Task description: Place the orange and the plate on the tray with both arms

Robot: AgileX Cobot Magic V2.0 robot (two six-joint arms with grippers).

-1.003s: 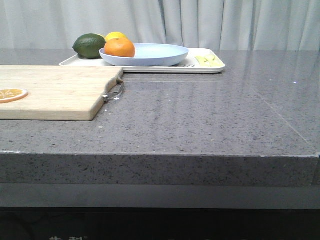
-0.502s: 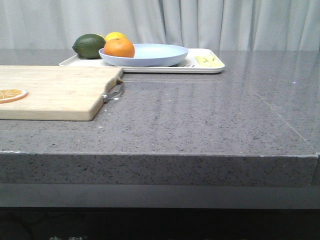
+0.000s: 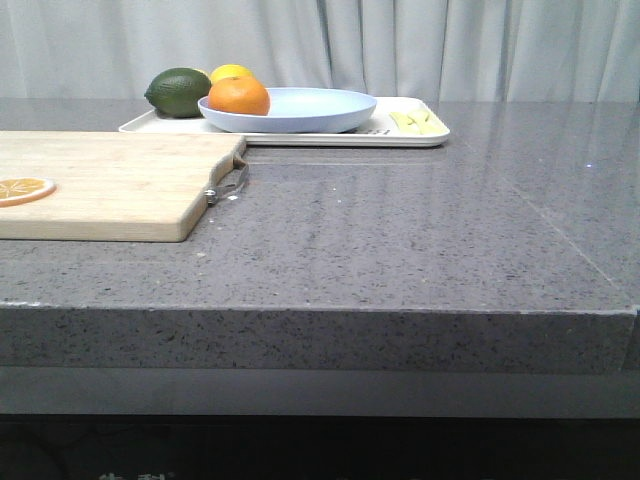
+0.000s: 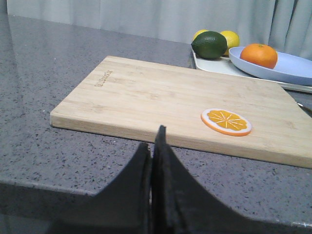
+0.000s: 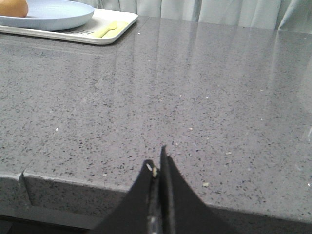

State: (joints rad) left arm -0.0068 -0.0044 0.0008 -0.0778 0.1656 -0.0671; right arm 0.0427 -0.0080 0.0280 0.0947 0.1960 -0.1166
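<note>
Far from both fingers [image 4: 152, 161], orange [image 3: 239, 96] rests on plate [image 3: 310, 108].

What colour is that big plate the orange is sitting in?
Pale blue, plain and matte. The plate holding the orange shows best in the front view.

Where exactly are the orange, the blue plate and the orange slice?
orange [image 3: 239, 96]: front view, middle of its skin.
plate [image 3: 320, 106]: front view, bare inner surface.
orange slice [image 4: 226, 121]: left wrist view, centre of its face.
</note>
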